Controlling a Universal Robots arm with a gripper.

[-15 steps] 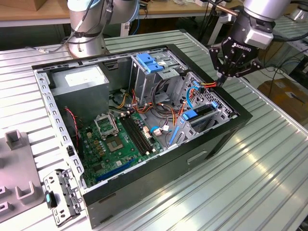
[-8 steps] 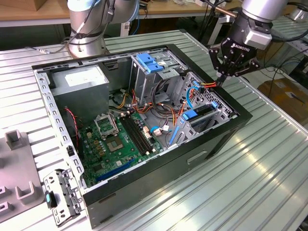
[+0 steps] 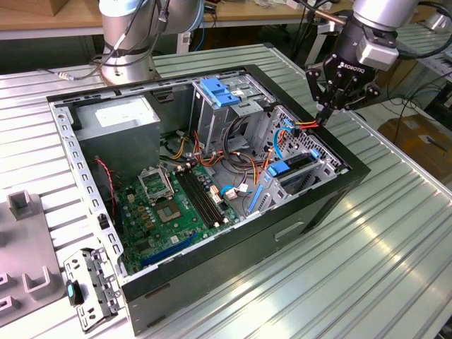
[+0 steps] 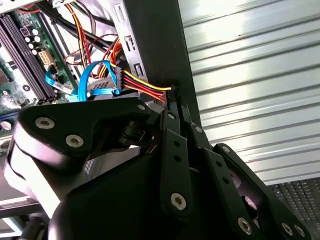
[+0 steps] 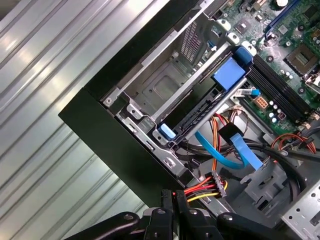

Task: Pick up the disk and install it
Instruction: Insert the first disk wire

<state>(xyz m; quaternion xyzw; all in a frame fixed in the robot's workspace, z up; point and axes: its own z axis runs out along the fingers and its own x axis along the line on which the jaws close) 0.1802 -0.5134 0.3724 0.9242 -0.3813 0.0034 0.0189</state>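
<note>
The disk [image 3: 295, 167], with its blue side rails, already sits in the drive bay at the front of the open computer case [image 3: 332, 194], so the seating looks done. The gripper [image 3: 324, 116] hangs at the case edge, its fingers [image 5: 170, 205] together, pinched on the red, yellow and black power cable [image 5: 197, 191] near its connector [image 5: 216, 179]. The case also holds a motherboard [image 3: 176, 205] and power supply [image 3: 116, 116].

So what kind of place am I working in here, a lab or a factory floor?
Most likely a robotics lab or test workshop. An open computer case lies on a ribbed aluminium table, with wooden benches and cardboard boxes behind. The gripper pinches a red-yellow-black power cable at the case edge.
</note>
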